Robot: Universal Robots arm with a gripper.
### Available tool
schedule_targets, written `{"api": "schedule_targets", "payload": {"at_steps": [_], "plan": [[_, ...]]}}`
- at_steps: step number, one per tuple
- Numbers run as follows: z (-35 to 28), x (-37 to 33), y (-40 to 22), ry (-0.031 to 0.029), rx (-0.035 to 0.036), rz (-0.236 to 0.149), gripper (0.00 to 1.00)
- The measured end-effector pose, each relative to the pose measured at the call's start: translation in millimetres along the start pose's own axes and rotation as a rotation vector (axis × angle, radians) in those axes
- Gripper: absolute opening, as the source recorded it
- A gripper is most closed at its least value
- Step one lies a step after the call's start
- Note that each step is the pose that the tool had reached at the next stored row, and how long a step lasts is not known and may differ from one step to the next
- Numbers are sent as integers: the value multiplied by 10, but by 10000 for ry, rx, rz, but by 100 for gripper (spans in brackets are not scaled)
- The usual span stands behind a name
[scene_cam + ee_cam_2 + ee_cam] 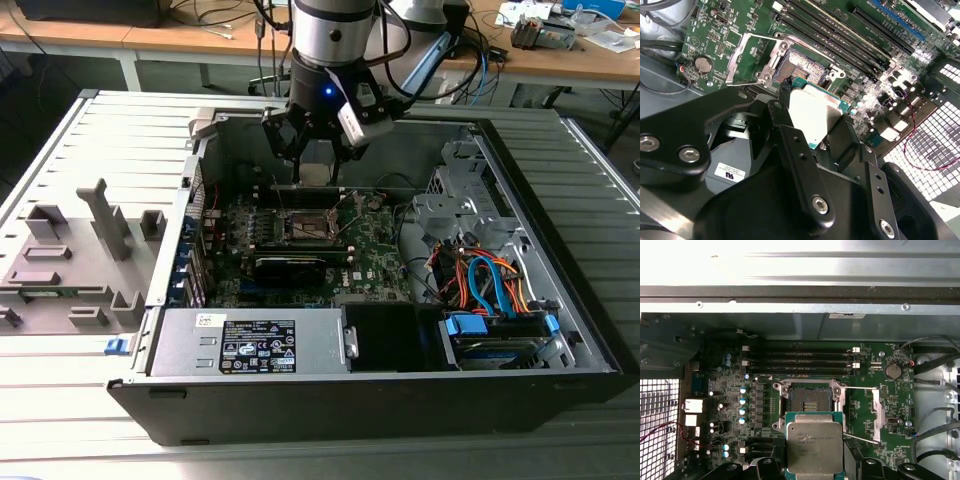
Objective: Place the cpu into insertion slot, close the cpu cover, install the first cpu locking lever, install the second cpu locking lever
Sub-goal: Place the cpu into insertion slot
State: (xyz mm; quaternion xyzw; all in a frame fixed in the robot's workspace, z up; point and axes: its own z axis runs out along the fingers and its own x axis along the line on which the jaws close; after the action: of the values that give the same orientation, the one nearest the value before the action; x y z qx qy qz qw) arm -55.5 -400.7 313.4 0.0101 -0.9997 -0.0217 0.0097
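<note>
1. As the black end effector [317, 160] hangs inside the open black computer case [400, 400] lying on the grey ribbed desk [60, 120], we see it clamped on the cpu [815, 447], a small flat square chip with a dull silver-grey metal top, with its fingers pressing on two opposite edges.
2. The cpu is held in the air over the green motherboard [720, 390]. It sits just beside the insertion slot [807, 402], a small square socket with a dark centre and a silvery metal rim. In both wrist views the chip overlaps one edge of the socket, but it is not seated in it.
3. The cpu cover [739, 56], a thin silvery square metal frame with a large cut-out middle, stands flipped open to one side of the socket. Two thin wire locking levers [862, 387] are swung clear of it, so the contact field lies bare.
4. We judge misalignment to be the main risk. The chip is offset from the socket, and if it comes down shifted, rotated or tilted it could bend the fine contacts.
5. A grip on only two edges could let the chip slip or tip, which would drop one corner first.
6. The wide fingers could also snag the raised cover or a lever, because both stand close to the socket.
</note>
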Motion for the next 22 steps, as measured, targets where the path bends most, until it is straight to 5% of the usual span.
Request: {"api": "schedule_targets", "payload": {"at_steps": [22], "plan": [[64,-1,-3,1,76,2,54]]}}
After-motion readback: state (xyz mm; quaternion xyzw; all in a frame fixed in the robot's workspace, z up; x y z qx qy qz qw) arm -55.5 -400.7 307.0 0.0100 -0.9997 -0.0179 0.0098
